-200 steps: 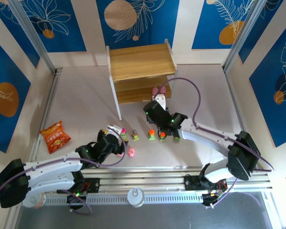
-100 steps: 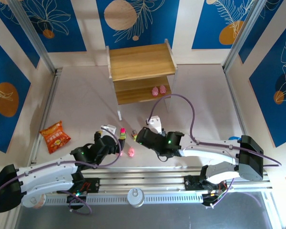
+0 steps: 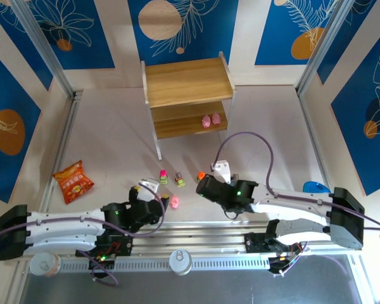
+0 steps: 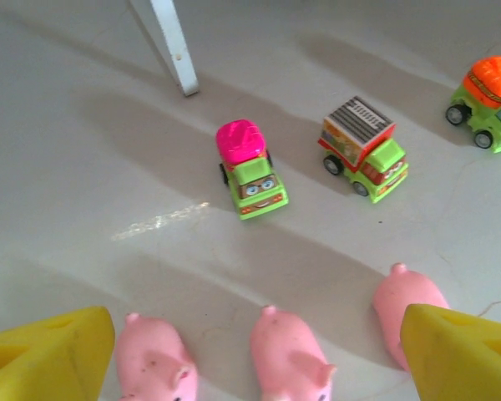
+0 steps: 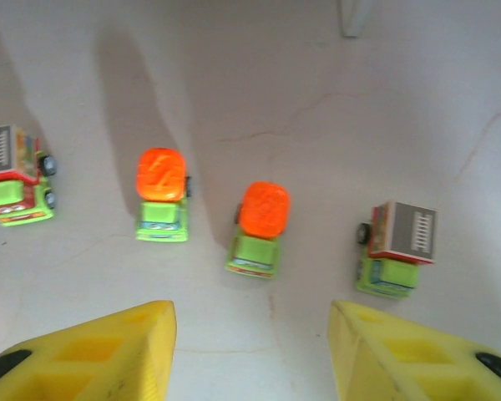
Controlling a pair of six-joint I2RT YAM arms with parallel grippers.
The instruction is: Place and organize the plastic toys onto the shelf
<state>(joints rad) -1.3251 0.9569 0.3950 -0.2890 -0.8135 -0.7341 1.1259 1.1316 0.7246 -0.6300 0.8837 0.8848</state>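
Observation:
The wooden shelf point(image 3: 187, 95) stands at the back with two pink figurines point(image 3: 210, 120) on its lower board. My left gripper point(image 4: 259, 368) is open low over the table, and three pink figurines point(image 4: 290, 355) lie in a row between its yellow fingers point(image 4: 50, 359). Beyond them stand a magenta-topped car point(image 4: 250, 167), a grey-topped car point(image 4: 363, 149) and an orange-topped car point(image 4: 488, 102). My right gripper point(image 5: 250, 351) is open and empty just short of two orange-topped cars point(image 5: 260, 217), with grey-topped cars point(image 5: 397, 249) to either side. In the top view the left gripper point(image 3: 153, 201) and the right gripper point(image 3: 206, 187) flank the toys.
An orange snack bag point(image 3: 73, 180) lies at the left and a blue bowl point(image 3: 315, 187) sits behind the right arm. The shelf's white front leg point(image 4: 169, 42) stands just beyond the cars. Bare table stretches to both sides of the shelf.
The right arm has drawn back from the shelf, leaving two pink figurines on its lower board, and now hovers over the cars. The left gripper slid back toward the near edge.

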